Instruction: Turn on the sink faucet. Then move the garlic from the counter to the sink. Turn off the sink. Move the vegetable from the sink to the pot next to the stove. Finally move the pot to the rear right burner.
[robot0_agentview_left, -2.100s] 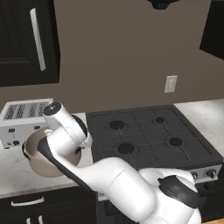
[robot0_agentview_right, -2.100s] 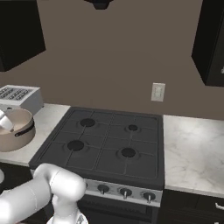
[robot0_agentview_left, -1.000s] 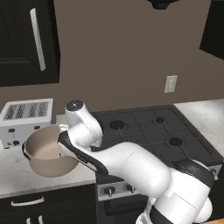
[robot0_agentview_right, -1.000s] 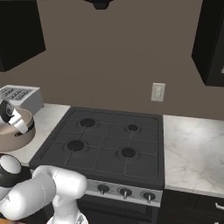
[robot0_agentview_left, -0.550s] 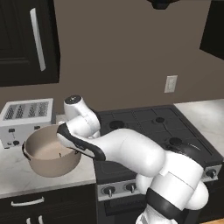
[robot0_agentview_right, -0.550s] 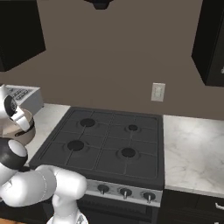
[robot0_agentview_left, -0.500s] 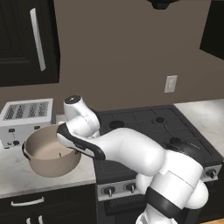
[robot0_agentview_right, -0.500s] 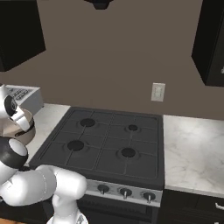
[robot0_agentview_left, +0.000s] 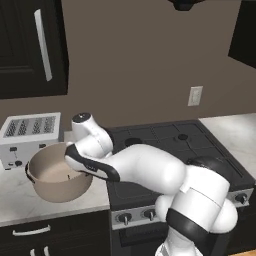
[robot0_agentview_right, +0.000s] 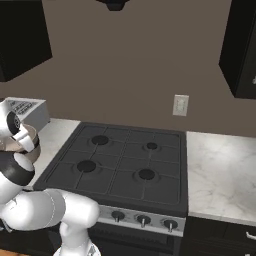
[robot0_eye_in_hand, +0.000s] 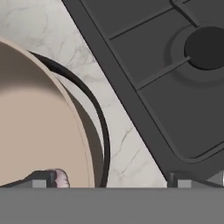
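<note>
Left base view: my arm reaches left across the front of the stove (robot0_agentview_left: 170, 150) to the pot (robot0_agentview_left: 55, 172), which sits on the counter (robot0_agentview_left: 20, 200) near its front edge, just beside the stove's left edge and in front of the toaster (robot0_agentview_left: 30, 137). My wrist is over the pot's right rim; I cannot make out the fingers here. A small speck on the pot floor may be the garlic, but it is too small to call. Right base view: the pot (robot0_agentview_right: 25, 142) shows at the left edge, partly behind my white links, still on the counter and not on any burner; the rear right burner (robot0_agentview_right: 151, 146) is bare. Hand view: my gripper (robot0_eye_in_hand: 107, 179) looks straight down with jaws wide apart, clamped on nothing. One finger tip (robot0_eye_in_hand: 41, 179) stands inside the pot wall, the other out over the stove's edge, so the jaws straddle the rim and the dark loop handle (robot0_eye_in_hand: 94, 118). A pale pinkish lump, the garlic (robot0_eye_in_hand: 61, 177), lies on the pot floor just beside the inner tip. Judgement: the vegetable is in the pot, so the last step is in hand, moving the pot. Next move calls for lowering over the rim or handle, closing firmly, then lifting clear and carrying to the rear right burner without tilting.
</note>
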